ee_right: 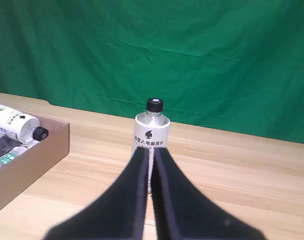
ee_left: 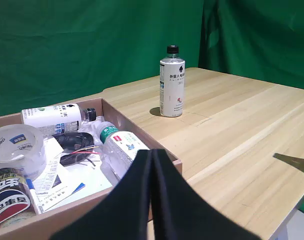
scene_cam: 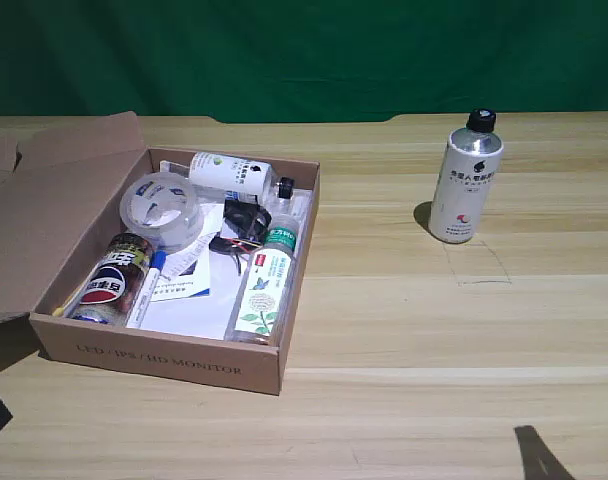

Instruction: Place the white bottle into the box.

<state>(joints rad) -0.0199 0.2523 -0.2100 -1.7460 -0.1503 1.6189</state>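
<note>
- White bottle [scene_cam: 466, 178] is standing upright on the table [scene_cam: 434, 320], well apart from the box [scene_cam: 164, 362], toward the exterior view's right.
- Right gripper [ee_right: 151, 155] is pointing at it, fingers pressed together, gripping nothing.
- Judging: rigid, probably light, smooth wrap likely slippery; mid-body seems the safest hold, below the silvery shoulder.
- Box is lying open, holding a tape roll [scene_cam: 161, 208], a can [scene_cam: 114, 279], a green-capped clear bottle [scene_cam: 265, 290], a second white bottle [scene_cam: 229, 172] and papers.

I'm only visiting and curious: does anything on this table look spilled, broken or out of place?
Nothing looks spilled or broken. The white bottle stands upright and capped, alone on the table, well apart from the box. The box is crowded with bottles, a tape roll and papers lying loosely.
</note>
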